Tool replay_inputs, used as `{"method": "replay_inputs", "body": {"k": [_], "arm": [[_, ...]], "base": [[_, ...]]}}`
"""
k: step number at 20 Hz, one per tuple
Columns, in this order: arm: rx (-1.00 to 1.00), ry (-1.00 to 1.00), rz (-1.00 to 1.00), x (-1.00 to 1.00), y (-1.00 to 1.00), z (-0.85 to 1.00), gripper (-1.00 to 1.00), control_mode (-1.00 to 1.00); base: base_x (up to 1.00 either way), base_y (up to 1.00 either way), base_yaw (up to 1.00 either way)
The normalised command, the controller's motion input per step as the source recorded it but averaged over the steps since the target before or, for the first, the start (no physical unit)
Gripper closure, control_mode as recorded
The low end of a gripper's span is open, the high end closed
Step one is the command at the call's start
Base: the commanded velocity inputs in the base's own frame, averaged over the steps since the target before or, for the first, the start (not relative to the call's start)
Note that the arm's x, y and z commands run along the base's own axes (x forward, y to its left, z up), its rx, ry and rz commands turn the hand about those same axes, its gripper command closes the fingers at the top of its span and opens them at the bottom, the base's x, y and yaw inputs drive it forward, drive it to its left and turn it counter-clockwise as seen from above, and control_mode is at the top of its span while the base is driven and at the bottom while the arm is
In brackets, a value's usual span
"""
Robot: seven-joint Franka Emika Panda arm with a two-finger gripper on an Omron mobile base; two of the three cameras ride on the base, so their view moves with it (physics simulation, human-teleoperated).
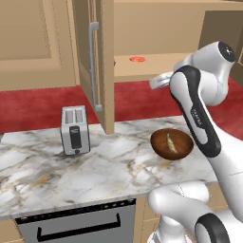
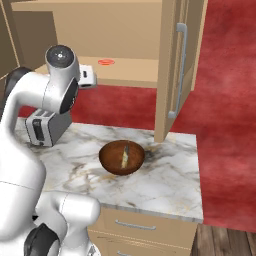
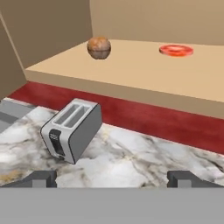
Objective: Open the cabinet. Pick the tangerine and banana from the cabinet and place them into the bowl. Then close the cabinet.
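Jaws (image 3: 112, 178) are sitting at the bottom of the hand view, spread wide with nothing between them, hanging above the marble desk (image 3: 131, 157). Just past them, lower left of that frame, a silver toaster (image 3: 72, 129) is standing on the desk, looking tilted because the hand is rolled.

Further back, the cabinet (image 3: 131, 74) is standing open, and the tangerine (image 3: 176, 50) is lying on its shelf in the upper right of the hand view, looking pretty flat and orange-red. A brownish round thing (image 3: 99, 47) is sitting on the same shelf, upper middle, well apart from the tangerine; can't tell what it is.

In the left base view the arm (image 1: 197, 118) is taking up the right side, reaching toward the shelf. The bowl (image 1: 172, 143) is resting on the desk at center right, partly behind the arm, with the banana (image 1: 170, 142) lying inside it. The cabinet's left door (image 1: 97, 61) is swinging out toward the camera at the upper middle, handle (image 1: 93, 66) showing.

In the right base view the bowl is sitting around the center, toaster at the left behind the arm, tangerine in the upper middle on the shelf, and the right door (image 2: 175, 70) is hanging open at upper right.
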Motion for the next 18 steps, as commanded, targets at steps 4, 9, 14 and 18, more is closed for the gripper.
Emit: {"method": "replay_inputs", "body": {"k": [4,9,14,18], "arm": [[0.03,0.00,0.10,0.40,0.11,0.08,-1.00,-1.00],[0.00,-0.01,0.05,0.42,0.28,0.00,-1.00,-1.00],[0.00,0.00,0.02,0.44,0.33,0.03,-1.00,-1.00],[0.00,0.00,0.02,0.36,0.23,0.14,-1.00,-1.00]], "base": [[0.00,0.00,0.00],[0.00,0.00,0.00],[0.00,0.00,0.00],[0.00,0.00,0.00]]}}
